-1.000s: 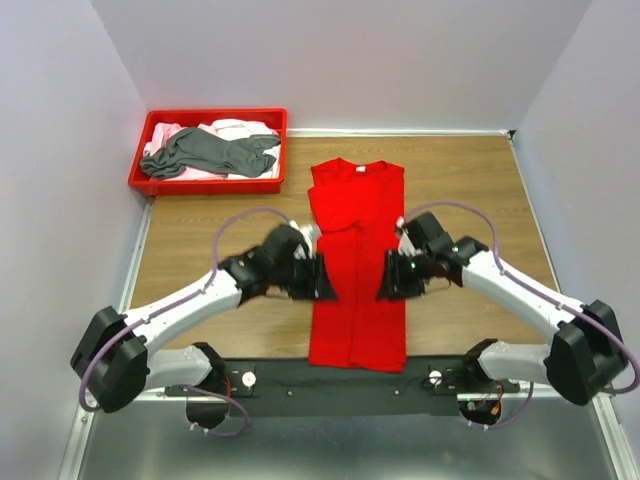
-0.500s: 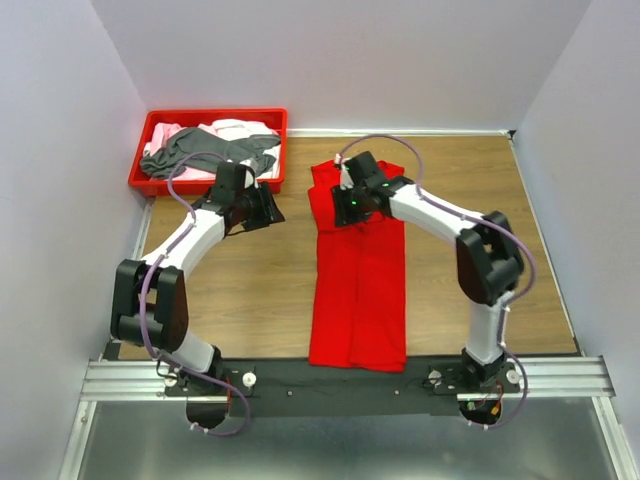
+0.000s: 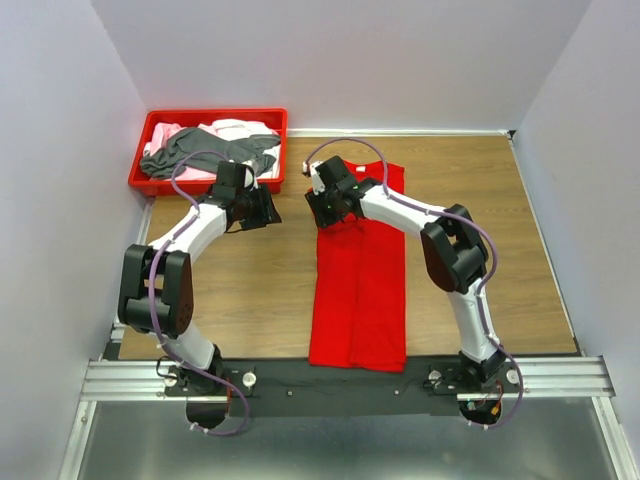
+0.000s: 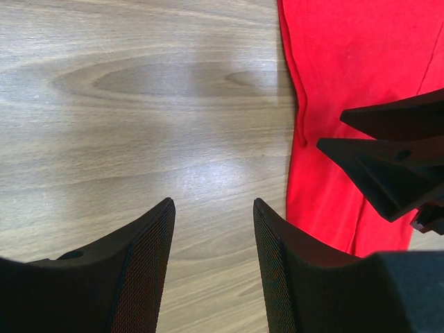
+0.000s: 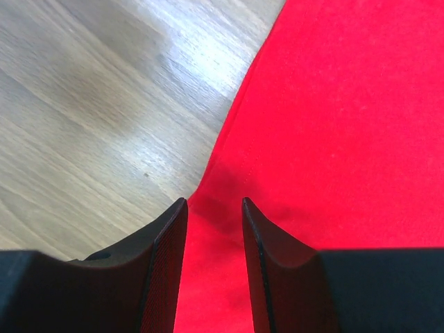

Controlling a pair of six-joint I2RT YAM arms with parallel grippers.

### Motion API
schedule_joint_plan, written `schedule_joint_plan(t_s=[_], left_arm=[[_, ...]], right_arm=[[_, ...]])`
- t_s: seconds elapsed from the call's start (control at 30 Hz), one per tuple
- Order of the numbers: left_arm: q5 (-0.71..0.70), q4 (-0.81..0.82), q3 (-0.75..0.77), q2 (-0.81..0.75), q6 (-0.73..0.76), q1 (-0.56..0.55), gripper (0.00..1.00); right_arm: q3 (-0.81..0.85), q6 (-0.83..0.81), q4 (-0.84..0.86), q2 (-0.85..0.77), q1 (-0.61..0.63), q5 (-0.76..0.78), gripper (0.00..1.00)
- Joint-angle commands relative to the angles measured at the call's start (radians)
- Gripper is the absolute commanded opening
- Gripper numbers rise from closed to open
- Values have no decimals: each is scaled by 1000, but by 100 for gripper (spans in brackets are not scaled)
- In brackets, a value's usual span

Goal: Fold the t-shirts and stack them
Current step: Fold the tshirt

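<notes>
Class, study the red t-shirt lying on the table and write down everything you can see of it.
The bright red soft-cloth t-shirt lies flat on the wooden table, its sides folded in to make a long narrow strip with a line down the middle. Its neck end points away from the arm bases and its hem reaches the table's near edge. The right gripper stands with jaws open astride its left edge near the neck end; contact cannot be told.

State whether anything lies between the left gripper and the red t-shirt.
Nothing visible does. Only bare wooden table separates the open left gripper from the red t-shirt; the right gripper hangs over that shirt's edge.
</notes>
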Motion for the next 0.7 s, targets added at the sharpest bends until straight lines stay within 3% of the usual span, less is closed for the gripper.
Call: schedule_joint_plan(t_s=[0.0,0.67], left_arm=[[-3,27,16,18,31,6,57],[20,41,-5,29,29,6,57]], right_arm=[[-1,-34,5,33,8,9,44],[-36,-75,3,61,31,0,41]])
